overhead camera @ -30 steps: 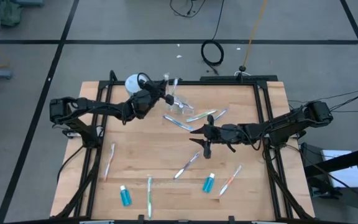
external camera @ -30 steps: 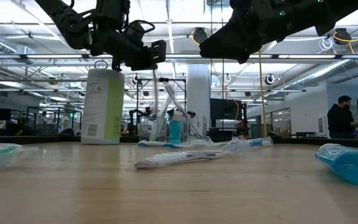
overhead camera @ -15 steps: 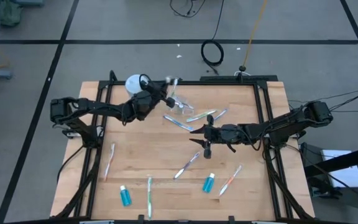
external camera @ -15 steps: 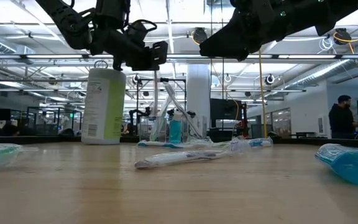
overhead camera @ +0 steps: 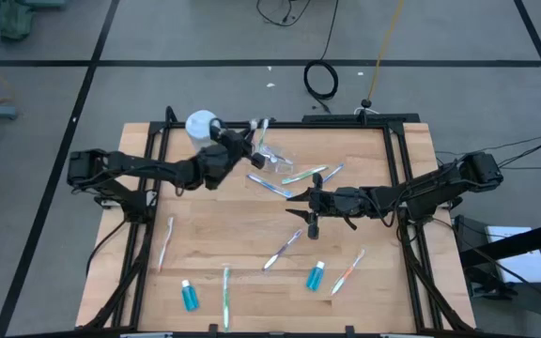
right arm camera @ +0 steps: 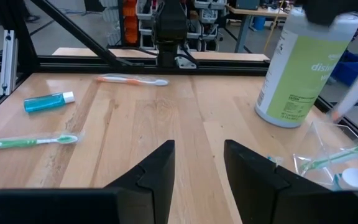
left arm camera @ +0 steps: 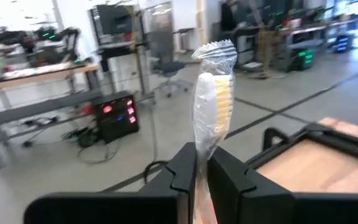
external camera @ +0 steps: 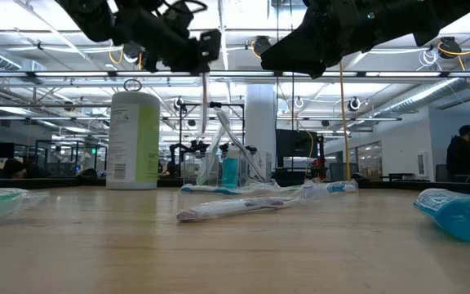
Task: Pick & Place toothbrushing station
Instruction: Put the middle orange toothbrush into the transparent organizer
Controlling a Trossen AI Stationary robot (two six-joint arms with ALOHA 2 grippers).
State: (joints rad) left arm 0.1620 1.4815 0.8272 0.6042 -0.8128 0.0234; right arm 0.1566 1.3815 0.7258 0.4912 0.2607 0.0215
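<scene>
My left gripper [overhead camera: 239, 144] is at the far left of the table, shut on a wrapped toothbrush [left arm camera: 214, 93] with yellow bristles. It stands beside the clear cup [overhead camera: 272, 158], which has toothbrushes leaning in it. In the low view the held toothbrush's handle [external camera: 205, 106] hangs down toward the cup [external camera: 210, 170]. My right gripper [overhead camera: 310, 208] hovers open over the table's middle with nothing between its fingers [right arm camera: 160, 168]. More toothbrushes [overhead camera: 281, 250] and two blue tubes [overhead camera: 189, 295] [overhead camera: 316, 276] lie flat on the wood. My left gripper pinches the wrapped toothbrush just below its head [left arm camera: 201, 155] between its two fingers. The fingers are level and lie across the brush. The brush stands upright, head above the fingers and handle hanging below. I cannot tell whether its lower end touches the cup.
A tall white bottle with a green label [external camera: 134, 140] stands at the far left, close to my left gripper. Loose toothbrushes lie at the near left [overhead camera: 167, 242], near middle [overhead camera: 225, 296] and near right [overhead camera: 347, 270]. A black frame [overhead camera: 397, 131] runs round the table.
My left gripper has risen with the wrapped toothbrush, which stays upright in its fingers.
</scene>
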